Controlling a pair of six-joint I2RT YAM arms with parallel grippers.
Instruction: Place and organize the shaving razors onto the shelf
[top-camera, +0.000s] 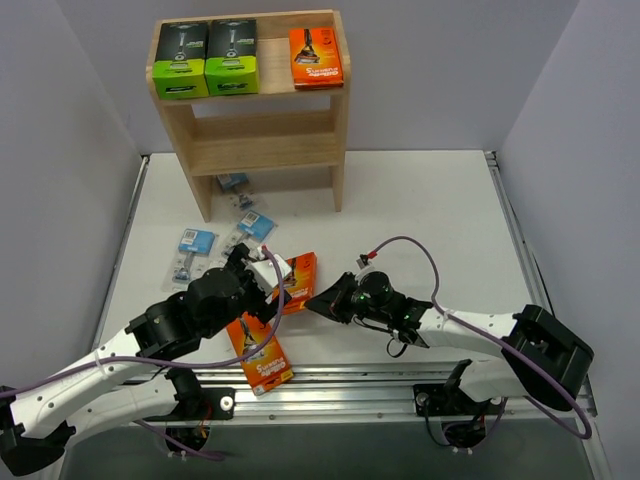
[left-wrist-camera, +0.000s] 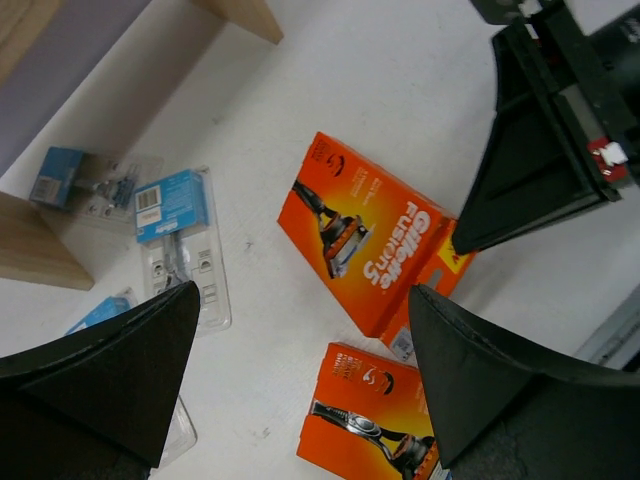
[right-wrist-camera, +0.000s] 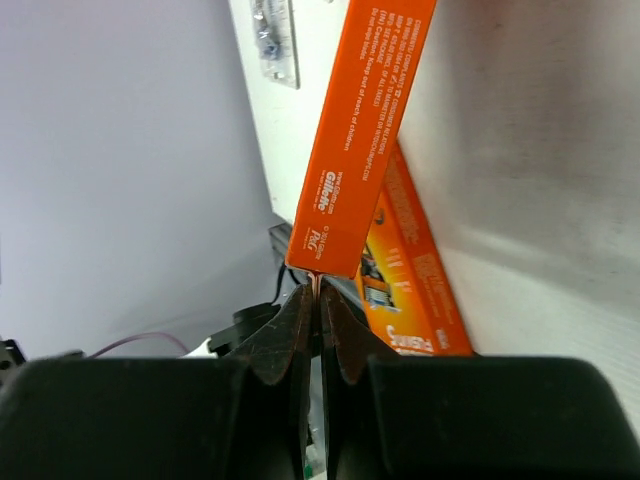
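Observation:
The wooden shelf (top-camera: 265, 140) stands at the back, with two black-and-green razor boxes (top-camera: 208, 58) and an orange box (top-camera: 315, 56) on its top tier. Another orange razor box (top-camera: 300, 278) (left-wrist-camera: 365, 235) lies mid-table. My right gripper (top-camera: 318, 298) (right-wrist-camera: 318, 292) is shut on the thin flap at that box's (right-wrist-camera: 365, 130) near end. My left gripper (top-camera: 262, 275) (left-wrist-camera: 300, 375) hovers open just above and left of it, nothing between its fingers (left-wrist-camera: 110, 380). A further orange box (top-camera: 258, 355) (left-wrist-camera: 370, 425) (right-wrist-camera: 410, 290) lies near the front edge.
Blue-carded blister packs lie left of centre: one (top-camera: 233, 182) under the shelf's bottom tier, one (top-camera: 255, 225) in front of it, one (top-camera: 195, 245) (left-wrist-camera: 178, 235) further left. The table's metal front rail (top-camera: 330, 385) runs below the arms.

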